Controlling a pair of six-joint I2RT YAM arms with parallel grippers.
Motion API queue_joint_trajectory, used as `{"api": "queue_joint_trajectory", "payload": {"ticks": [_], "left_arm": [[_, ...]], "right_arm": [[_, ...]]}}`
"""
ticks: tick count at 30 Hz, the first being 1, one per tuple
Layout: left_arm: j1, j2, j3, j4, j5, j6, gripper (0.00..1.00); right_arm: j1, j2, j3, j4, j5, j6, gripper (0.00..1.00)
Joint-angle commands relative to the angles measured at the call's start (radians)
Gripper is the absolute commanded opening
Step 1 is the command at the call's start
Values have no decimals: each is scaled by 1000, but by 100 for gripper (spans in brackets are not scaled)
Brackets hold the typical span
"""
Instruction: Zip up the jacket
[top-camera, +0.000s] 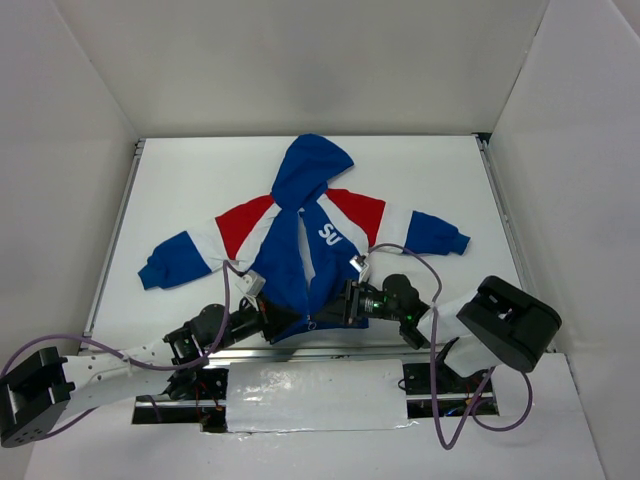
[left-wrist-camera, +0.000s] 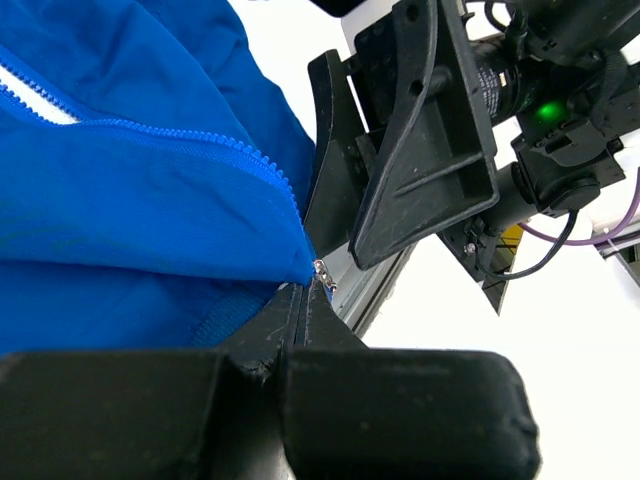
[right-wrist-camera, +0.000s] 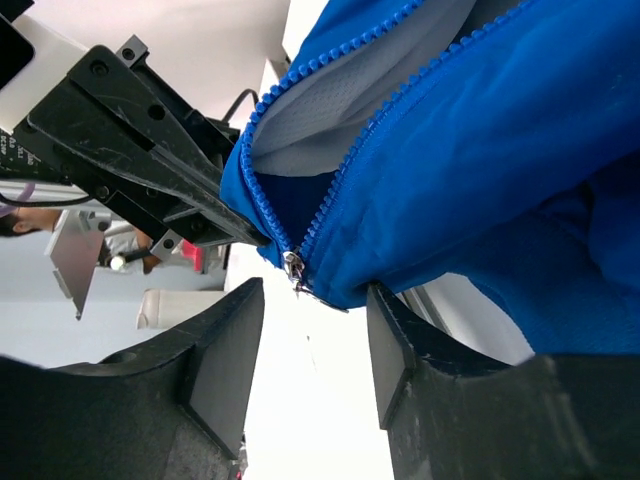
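The blue jacket (top-camera: 300, 230) lies flat on the white table, hood away from me, front open with the zipper joined only at the bottom hem. My left gripper (top-camera: 272, 318) is shut on the jacket's bottom hem (left-wrist-camera: 250, 255), its fingertips (left-wrist-camera: 312, 300) pressed together right beside the small metal zipper slider (left-wrist-camera: 322, 270). My right gripper (top-camera: 345, 303) is open. In the right wrist view its two fingers straddle the slider (right-wrist-camera: 294, 268), which hangs at the hem between the zipper's two rows of teeth (right-wrist-camera: 340, 190), just above the gap and touching neither pad.
The grey metal table rail (top-camera: 330, 350) runs just under the hem, close to both grippers. White enclosure walls (top-camera: 90, 120) stand on the left, back and right. Purple cables (top-camera: 430, 270) loop over the right arm near the jacket's sleeve.
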Motion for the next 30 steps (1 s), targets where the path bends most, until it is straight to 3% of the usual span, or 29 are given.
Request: {"api": "queue_joint_trajectory", "payload": {"ticks": [1,12,20,21,26,30], "left_arm": [[1,5,-20,95,1,-18,0],[0,24,-23,113,-1,-20,0],[1,30,-23,112,1,-18,0],[1,27,-23,105,-1,-18,0],[1,15,-29,96,-10,-21,0],[1,25,-20,76,-18,-32,1]], "right_arm": [[15,25,23,123,-11,8,52],[32,92,30,209,-20,48,34],[32,92,29,270,-9,68,15],[32,82,27,264,-6,67,9],[32,34,9,256,2,57,0],[32,4,-9,272,8,42,0]]}}
